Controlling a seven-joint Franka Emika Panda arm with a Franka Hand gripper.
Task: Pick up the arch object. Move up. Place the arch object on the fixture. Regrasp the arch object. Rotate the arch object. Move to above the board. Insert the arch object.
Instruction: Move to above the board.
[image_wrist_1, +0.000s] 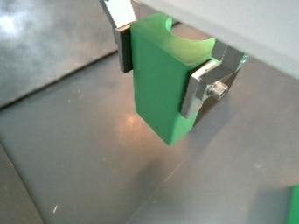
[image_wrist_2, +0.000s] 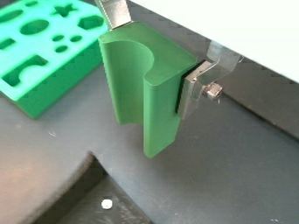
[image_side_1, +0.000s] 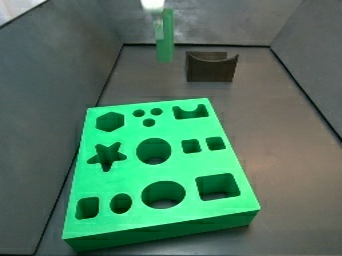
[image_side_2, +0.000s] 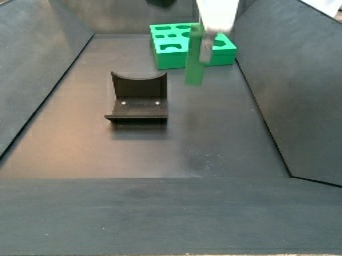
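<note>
My gripper (image_wrist_1: 160, 68) is shut on the arch object (image_wrist_1: 163, 83), a small green block with a curved notch at the end up between the fingers (image_wrist_1: 202, 86). In both wrist views the block hangs clear above the grey floor, as also seen on the arch object (image_wrist_2: 142, 92). In a side view the arch object (image_side_1: 166, 40) hangs upright in the air to the left of the fixture (image_side_1: 210, 66), a dark block with a U-shaped dip. Another side view shows the arch object (image_side_2: 195, 58) between the fixture (image_side_2: 138, 98) and the board (image_side_2: 178, 44). The board (image_side_1: 162, 166) is a large green slab with shaped cut-outs.
Dark walls (image_side_1: 94, 80) enclose the grey floor on the sides. A corner of the board (image_wrist_2: 41, 52) shows in a wrist view, beside the held block.
</note>
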